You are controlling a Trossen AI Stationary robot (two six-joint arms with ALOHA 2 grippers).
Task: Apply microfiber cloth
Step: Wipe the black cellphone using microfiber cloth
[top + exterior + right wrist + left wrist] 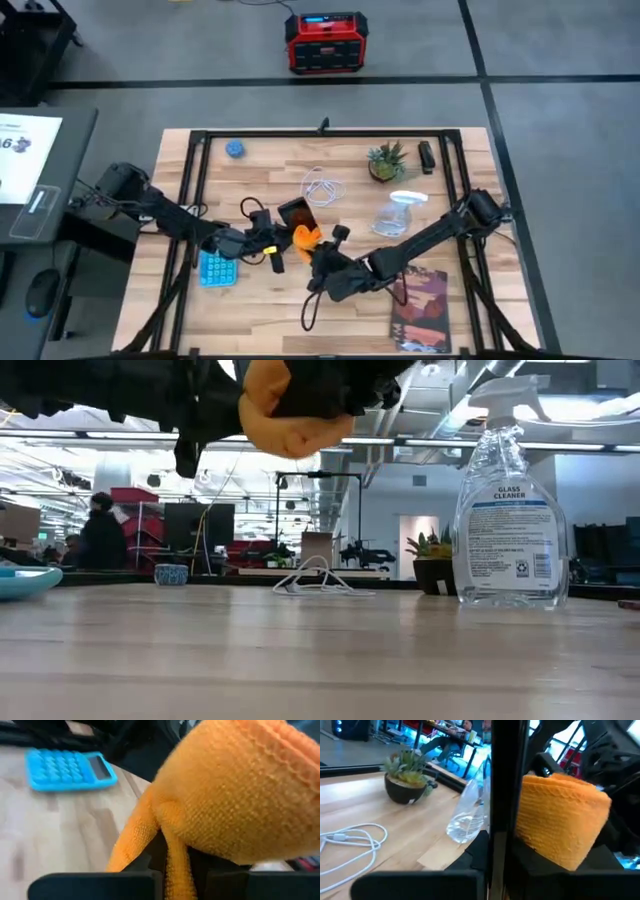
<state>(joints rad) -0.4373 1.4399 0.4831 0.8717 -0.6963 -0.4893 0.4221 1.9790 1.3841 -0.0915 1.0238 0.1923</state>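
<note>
Robotics lab: framed workbench (180,150), open-plan workstations behind.

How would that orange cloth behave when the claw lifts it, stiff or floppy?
Probably floppy: the microfiber cloth bunches and droops in folds around the right claw, which is shut on it. It likely weighs little, since it hangs clear of the table in the low view. Its textured weave suggests it won't slip easily.

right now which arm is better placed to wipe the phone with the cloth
Right. The right gripper already has its jaws shut on the microfiber cloth, lifted off the table right beside the smartphone. The left gripper appears to hold the phone's edge, steadying it.
</note>
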